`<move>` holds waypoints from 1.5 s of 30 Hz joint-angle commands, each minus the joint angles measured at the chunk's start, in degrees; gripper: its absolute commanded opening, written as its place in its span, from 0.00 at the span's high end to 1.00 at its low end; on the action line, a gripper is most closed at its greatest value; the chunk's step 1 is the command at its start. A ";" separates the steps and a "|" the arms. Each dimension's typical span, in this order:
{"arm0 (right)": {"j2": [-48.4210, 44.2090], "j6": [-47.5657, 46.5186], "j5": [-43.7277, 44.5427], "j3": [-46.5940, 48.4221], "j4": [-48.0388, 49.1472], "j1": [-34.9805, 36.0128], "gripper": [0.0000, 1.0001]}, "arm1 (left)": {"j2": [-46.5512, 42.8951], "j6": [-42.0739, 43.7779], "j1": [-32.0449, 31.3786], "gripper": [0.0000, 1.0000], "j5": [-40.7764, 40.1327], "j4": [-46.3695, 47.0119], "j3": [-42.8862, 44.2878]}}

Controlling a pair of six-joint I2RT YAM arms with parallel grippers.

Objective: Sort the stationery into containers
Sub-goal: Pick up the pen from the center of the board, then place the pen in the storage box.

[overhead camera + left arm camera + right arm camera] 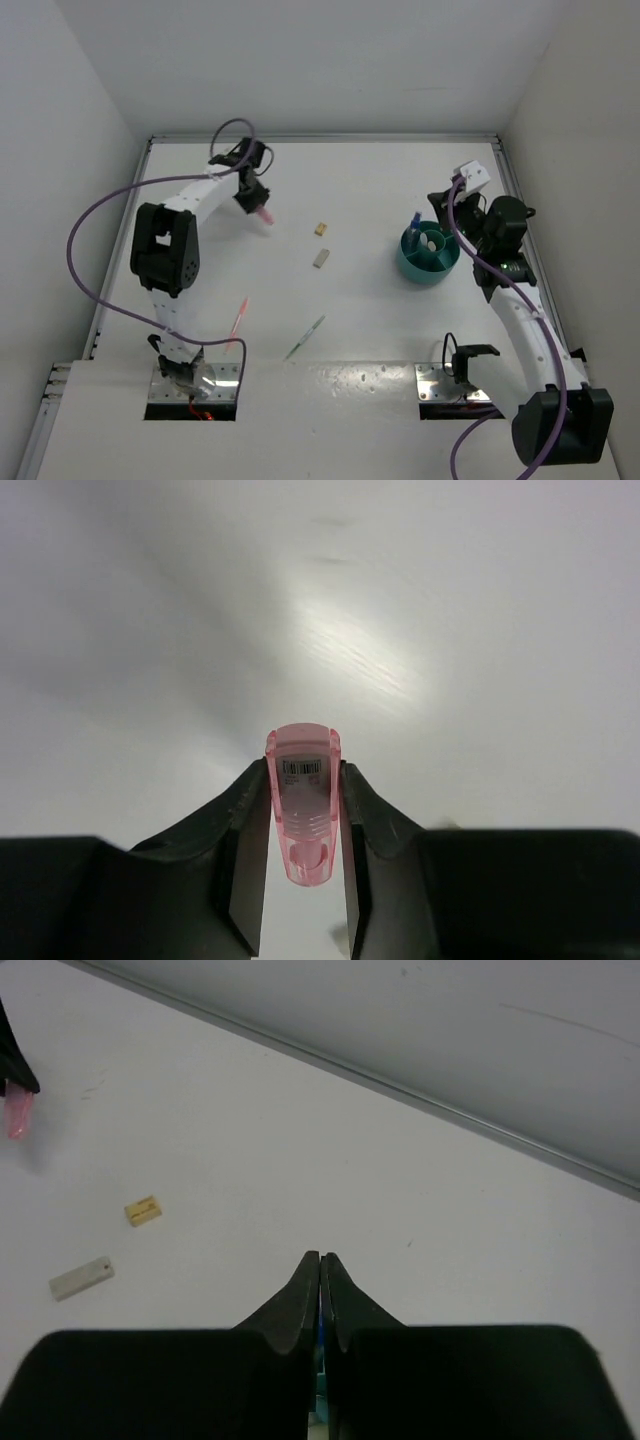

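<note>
The left gripper (303,770) clamped 1 pink marker (303,815) above the far left of the white table (380,320); the carry was in hand; next it needed moving right to the teal cup (430,265) and a free compartment; the right gripper (320,1260), fingers pressed together, hung over that cup; white walls (300,60) enclosed everything.

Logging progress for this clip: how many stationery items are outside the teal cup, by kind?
Markers: 1 (pink marker, held by left gripper)
Thin pens: 2 (pink pen, green pen)
Erasers: 2 (yellow eraser, grey eraser)
Total: 5
</note>
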 commanded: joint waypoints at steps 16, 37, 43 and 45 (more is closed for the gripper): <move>-6.32 4.79 51.94 -2.69 16.58 -6.86 0.78 | 1.41 39.79 -34.85 1.00 26.23 68.03 9.48; -9.66 11.82 51.29 -10.69 25.66 -17.23 1.00 | 25.67 33.02 -37.76 1.00 31.68 82.64 26.00; -11.24 13.67 48.12 -11.74 24.52 -18.99 1.00 | 29.27 34.42 -38.90 1.00 31.68 78.44 30.04; -11.77 14.19 47.42 -11.75 24.00 -20.04 1.00 | 29.28 35.13 -39.52 1.00 30.63 77.37 30.75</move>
